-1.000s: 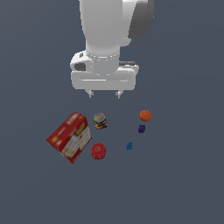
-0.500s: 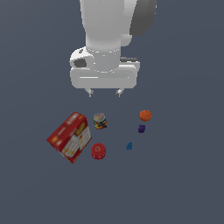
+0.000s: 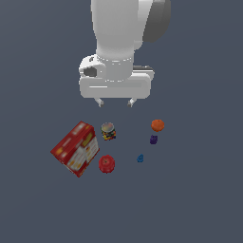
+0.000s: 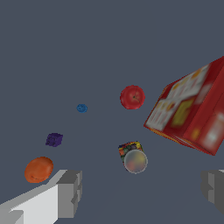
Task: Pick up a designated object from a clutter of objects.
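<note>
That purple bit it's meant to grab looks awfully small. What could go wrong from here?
Three risks, as I judge them. The purple lump is tiny, so the open gripper, hovering above and off to one side, might close on nothing. The orange ball sits right beside the lump, so a finger could knock it and set it rolling. The blue piece is about the same size and near, so it could be grabbed by mistake.

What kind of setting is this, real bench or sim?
Most likely a simulated tabletop scene: the flat grey surface is featureless with no edges or background, and the red box, small jar and orange ball look like flat-shaded renders under the open gripper.
</note>
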Motion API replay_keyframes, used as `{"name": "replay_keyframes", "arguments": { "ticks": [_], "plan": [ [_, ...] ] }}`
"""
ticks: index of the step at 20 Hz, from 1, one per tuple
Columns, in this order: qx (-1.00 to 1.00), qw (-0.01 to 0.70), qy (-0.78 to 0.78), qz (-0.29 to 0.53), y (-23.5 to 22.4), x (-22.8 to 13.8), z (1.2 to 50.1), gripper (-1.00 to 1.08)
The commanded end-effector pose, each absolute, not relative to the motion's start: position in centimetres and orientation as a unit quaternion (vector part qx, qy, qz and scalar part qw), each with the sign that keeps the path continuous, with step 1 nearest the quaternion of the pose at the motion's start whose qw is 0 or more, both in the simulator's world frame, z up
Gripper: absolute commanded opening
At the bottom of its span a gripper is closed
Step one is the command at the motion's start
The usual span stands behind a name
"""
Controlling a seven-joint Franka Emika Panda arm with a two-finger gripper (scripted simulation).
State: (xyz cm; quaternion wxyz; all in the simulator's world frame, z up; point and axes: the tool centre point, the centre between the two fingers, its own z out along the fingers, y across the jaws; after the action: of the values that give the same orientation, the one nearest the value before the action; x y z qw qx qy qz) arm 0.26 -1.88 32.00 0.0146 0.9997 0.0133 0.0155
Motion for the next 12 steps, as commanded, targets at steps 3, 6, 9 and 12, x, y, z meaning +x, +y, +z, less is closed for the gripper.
{"name": "replay_keyframes", "arguments": {
  "ticks": [3,6,9,12],
  "plan": [
    [1.000,0.015,0.004,0.014,-0.4,0.7,30.1,1.00],
    [1.000,0.015,-0.006,0.014,1.0,1.0,28.2,1.00],
    [1.000,0.015,-0.018,0.013,2.9,1.2,25.8,1.00],
    [0.999,0.014,-0.032,0.012,5.1,1.3,23.0,1.00]
  ]
}}
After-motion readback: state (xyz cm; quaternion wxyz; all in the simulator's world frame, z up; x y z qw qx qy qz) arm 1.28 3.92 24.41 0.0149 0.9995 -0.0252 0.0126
